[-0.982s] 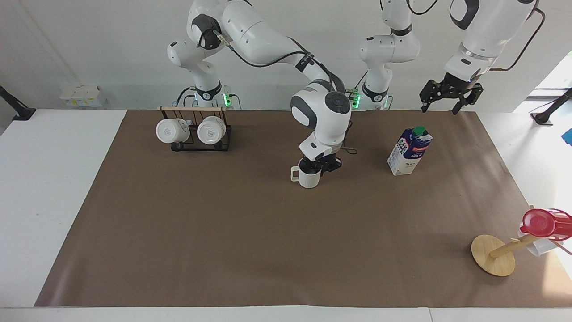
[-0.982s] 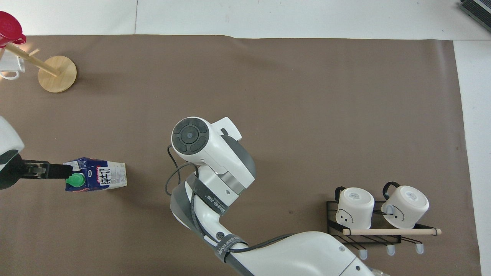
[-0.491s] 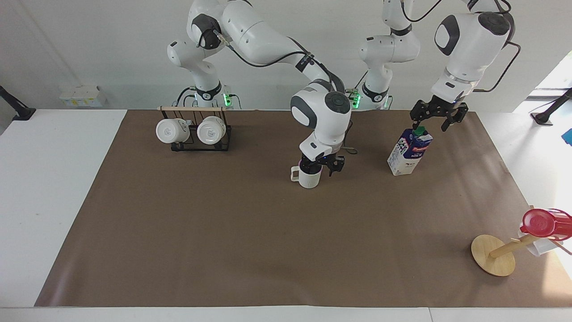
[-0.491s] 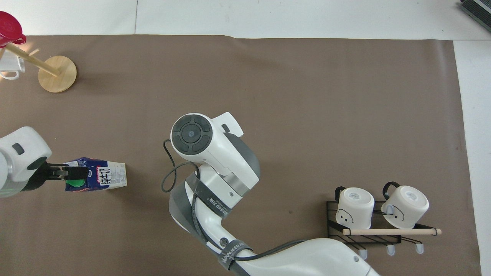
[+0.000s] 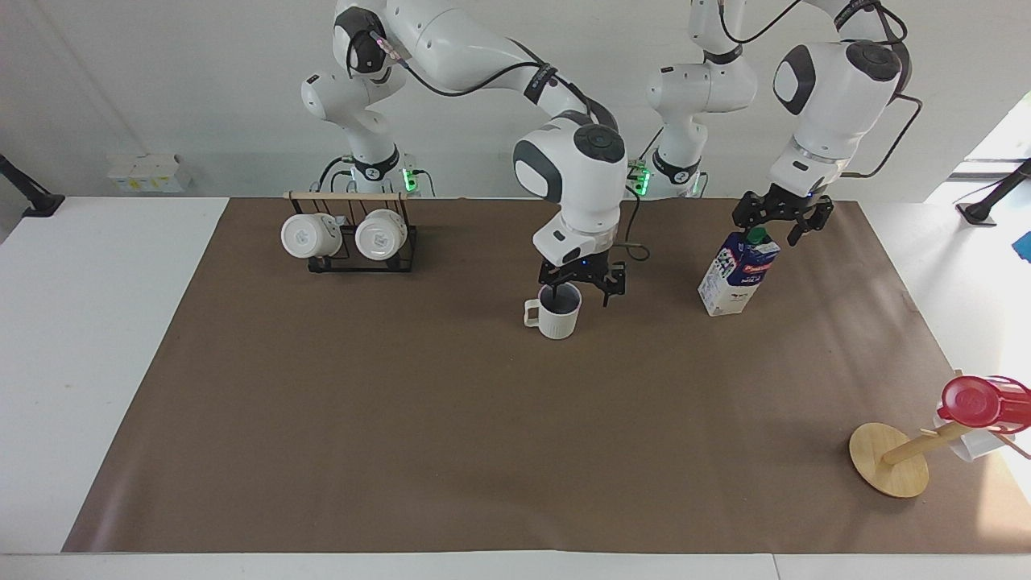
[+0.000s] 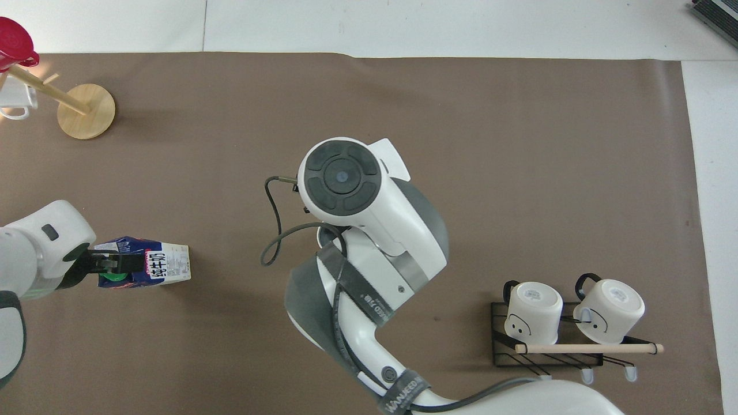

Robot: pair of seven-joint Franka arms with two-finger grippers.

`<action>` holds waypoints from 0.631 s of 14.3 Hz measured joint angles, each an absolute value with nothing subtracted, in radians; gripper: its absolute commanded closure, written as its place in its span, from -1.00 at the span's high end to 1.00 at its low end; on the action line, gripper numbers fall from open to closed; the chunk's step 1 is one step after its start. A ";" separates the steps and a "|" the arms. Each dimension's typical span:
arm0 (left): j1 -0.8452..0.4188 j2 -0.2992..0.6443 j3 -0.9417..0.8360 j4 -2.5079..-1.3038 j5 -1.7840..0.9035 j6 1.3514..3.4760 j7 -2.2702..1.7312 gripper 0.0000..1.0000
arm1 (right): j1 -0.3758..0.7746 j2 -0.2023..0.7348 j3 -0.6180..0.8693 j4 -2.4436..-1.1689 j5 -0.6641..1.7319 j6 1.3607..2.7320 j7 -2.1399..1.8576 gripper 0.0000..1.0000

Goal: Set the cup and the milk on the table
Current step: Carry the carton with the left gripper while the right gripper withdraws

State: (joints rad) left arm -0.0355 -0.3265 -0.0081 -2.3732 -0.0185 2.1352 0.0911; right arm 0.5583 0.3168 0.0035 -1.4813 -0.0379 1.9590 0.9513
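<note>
The cream-white cup (image 5: 556, 314) stands upright on the brown paper of the table (image 5: 403, 419), near the middle. My right gripper (image 5: 578, 290) hangs open well above its rim, not touching it. In the overhead view the right arm hides the cup. The blue-and-white milk carton (image 5: 737, 274) stands upright toward the left arm's end; it also shows in the overhead view (image 6: 167, 265). My left gripper (image 5: 772, 227) is open at the carton's gabled top, its fingers on either side of the green cap.
A black rack (image 5: 350, 242) with two glossy white mugs stands near the robots toward the right arm's end. A tilted wooden mug stand (image 5: 890, 459) with a red cup (image 5: 970, 400) is farther out toward the left arm's end.
My right gripper has let go of the cup and risen a good way. My left gripper has come down to the top of the milk carton.
</note>
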 measured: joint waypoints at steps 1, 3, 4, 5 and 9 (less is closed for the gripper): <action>-0.036 -0.327 -0.008 -2.375 -0.018 2.139 0.086 0.82 | 0.532 0.273 0.003 -1.517 -0.038 1.951 0.939 1.00; -0.036 -0.327 -0.009 -2.376 -0.018 2.142 0.078 0.66 | 0.479 0.197 0.003 -1.575 -0.038 1.922 0.890 1.00; -0.036 -0.327 -0.009 -2.376 -0.018 2.142 0.076 0.52 | 0.450 0.166 0.003 -1.594 -0.038 1.902 0.863 1.00; -0.036 -0.327 -0.009 -2.376 -0.018 2.142 0.075 0.39 | 0.416 0.139 0.003 -1.605 -0.038 1.878 0.828 1.00; -0.036 -0.327 -0.010 -2.376 -0.018 2.142 0.057 0.12 | 0.264 0.059 0.002 -1.618 -0.038 1.790 0.661 1.00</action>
State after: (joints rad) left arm -0.0356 -0.3265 -0.0103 -2.3758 -0.0185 2.1424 0.0571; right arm 0.2642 0.0589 0.0016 -1.6180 -0.0379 1.7901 0.6610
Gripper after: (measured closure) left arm 0.330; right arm 0.000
